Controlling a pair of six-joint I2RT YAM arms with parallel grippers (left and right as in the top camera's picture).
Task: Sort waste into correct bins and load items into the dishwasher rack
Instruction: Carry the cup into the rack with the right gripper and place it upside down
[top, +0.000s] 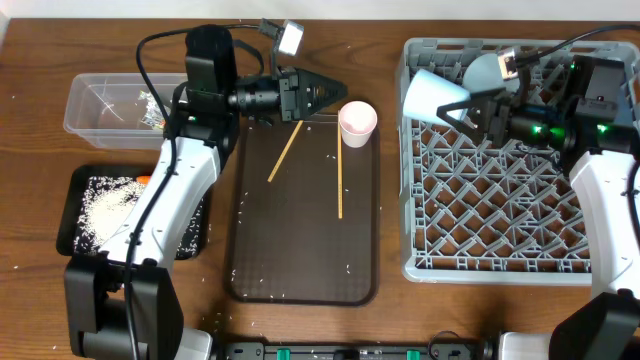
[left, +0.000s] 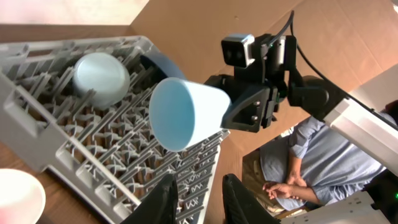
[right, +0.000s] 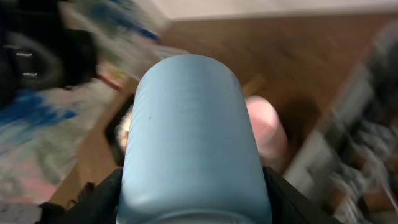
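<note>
Over the far-left corner of the grey lattice rack (top: 500, 270), the right gripper (top: 468, 106) clamps a smooth, tapered light-blue cup (top: 432, 95) tipped sideways, mouth facing left. The left gripper (top: 333, 97) hovers narrowly parted and empty beside a round pale pink cup (top: 357, 122) at the far-right corner of the brown tray (top: 300, 250), where two thin wooden chopsticks (top: 339, 180) lie.

Nothing readable from where I'm standing tbh. No text, logo, number or sticker I can make out on the light-blue cup (left: 186, 112), the pink cup (top: 357, 120) or the grey dishwasher rack (top: 412, 268). Everything's plain or too blurry.
</note>
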